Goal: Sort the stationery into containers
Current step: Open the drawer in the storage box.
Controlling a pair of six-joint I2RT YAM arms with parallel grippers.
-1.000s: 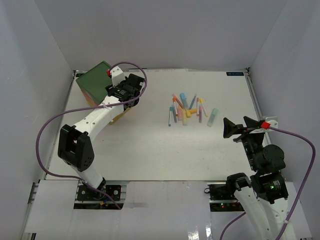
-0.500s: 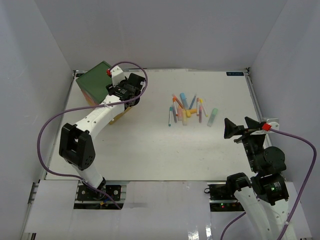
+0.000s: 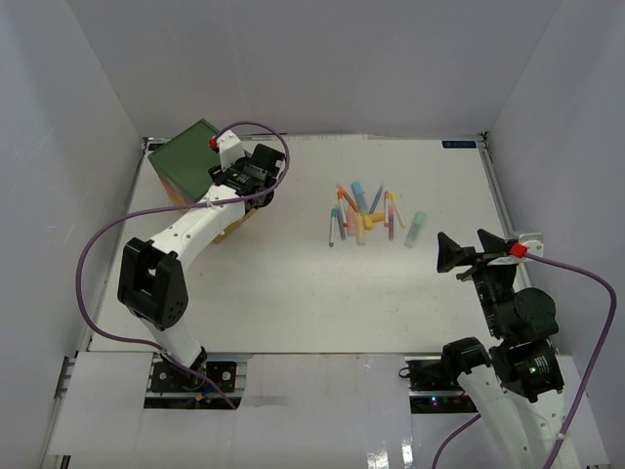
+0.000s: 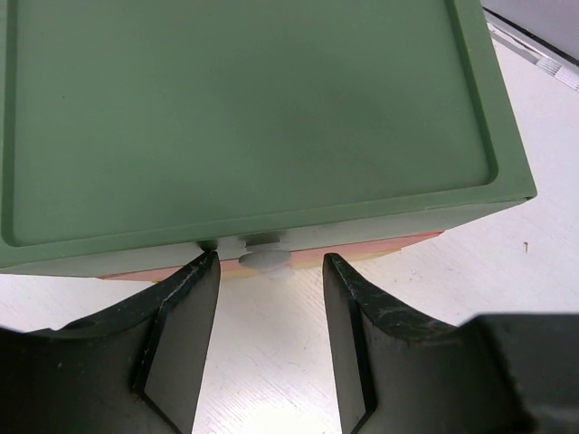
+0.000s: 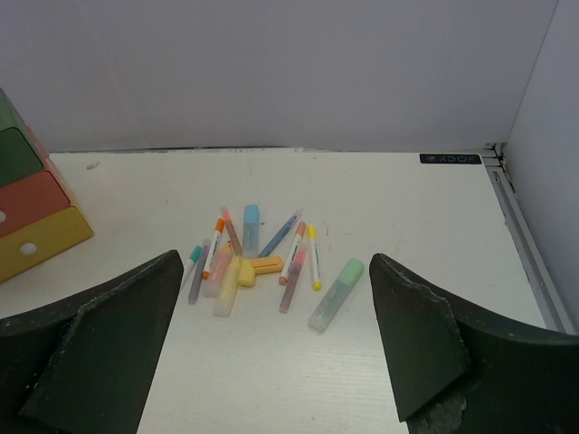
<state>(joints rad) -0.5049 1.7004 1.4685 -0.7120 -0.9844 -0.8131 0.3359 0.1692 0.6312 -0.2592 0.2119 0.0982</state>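
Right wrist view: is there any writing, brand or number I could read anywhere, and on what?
On the small dark label at the table far edge: pale characters, too blurred to read.
On the pens: any print is too small to read.
On the chest: no writing shows.

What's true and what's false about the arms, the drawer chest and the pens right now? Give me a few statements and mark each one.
1. The left gripper is open, with a finger on either side of a white knob on the chest. True.
2. The right gripper is holding a pen. False: it is open and empty, short of the pile.
3. The stationery lies in a loose pile on the table. True.
4. The mint green marker is inside a drawer. False: it lies on the table at the right edge of the pile.
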